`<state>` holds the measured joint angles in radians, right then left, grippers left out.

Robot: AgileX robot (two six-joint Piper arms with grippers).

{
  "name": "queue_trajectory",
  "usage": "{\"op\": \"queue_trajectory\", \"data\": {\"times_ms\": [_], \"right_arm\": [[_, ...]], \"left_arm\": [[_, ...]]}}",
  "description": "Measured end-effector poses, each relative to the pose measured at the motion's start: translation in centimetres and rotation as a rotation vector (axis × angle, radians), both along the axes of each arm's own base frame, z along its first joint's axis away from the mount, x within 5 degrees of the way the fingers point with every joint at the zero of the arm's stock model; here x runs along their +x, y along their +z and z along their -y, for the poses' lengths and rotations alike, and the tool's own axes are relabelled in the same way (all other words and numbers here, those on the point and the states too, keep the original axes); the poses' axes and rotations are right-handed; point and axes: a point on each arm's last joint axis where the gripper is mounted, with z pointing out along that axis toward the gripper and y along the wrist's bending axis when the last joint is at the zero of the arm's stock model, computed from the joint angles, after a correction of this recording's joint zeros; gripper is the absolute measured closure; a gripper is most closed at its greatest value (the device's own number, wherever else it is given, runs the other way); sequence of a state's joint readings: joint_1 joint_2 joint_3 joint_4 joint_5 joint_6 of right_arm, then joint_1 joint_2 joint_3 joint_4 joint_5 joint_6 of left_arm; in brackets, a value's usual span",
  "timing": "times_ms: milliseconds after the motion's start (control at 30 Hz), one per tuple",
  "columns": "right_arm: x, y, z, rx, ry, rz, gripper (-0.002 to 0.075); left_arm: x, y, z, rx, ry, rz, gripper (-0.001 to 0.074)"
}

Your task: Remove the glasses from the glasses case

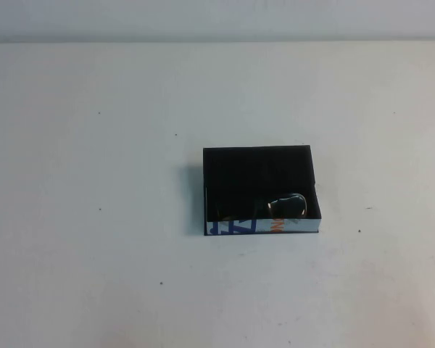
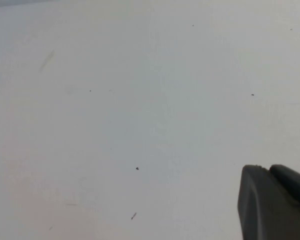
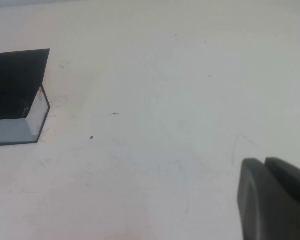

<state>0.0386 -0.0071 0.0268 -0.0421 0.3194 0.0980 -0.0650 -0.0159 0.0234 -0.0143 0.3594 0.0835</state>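
Note:
The glasses case point(image 1: 304, 228) is an open black box with a white printed front panel, lying mid-table in the high view. The glasses point(image 1: 286, 205) lie inside it at the front right; only one dark lens and some rim show against the black interior. A corner of the case point(image 3: 20, 80) also shows in the right wrist view, well away from my right gripper point(image 3: 265, 162). The right gripper is shut and empty over bare table. My left gripper point(image 2: 269, 170) is also shut and empty over bare table, with no case in its view. Neither arm shows in the high view.
The white table point(image 1: 94, 254) has small dark specks and faint scuffs. Its far edge meets a pale wall at the top of the high view.

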Motion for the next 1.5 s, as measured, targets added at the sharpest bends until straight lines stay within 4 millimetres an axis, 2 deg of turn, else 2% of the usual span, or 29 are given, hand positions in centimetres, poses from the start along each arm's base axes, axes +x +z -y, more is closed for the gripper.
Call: {"op": "queue_trajectory", "data": {"times_ms": [1233, 1500], "right_arm": [[0.00, 0.00, -0.06, 0.020, 0.001, -0.001, 0.0743], [-0.03, 0.25, -0.43, 0.149, 0.011, -0.001, 0.0743]], "left_arm": [[0.00, 0.00, 0.00, 0.000, 0.000, 0.000, 0.0739], [0.00, 0.00, 0.00, 0.000, 0.000, 0.000, 0.0739]]}}
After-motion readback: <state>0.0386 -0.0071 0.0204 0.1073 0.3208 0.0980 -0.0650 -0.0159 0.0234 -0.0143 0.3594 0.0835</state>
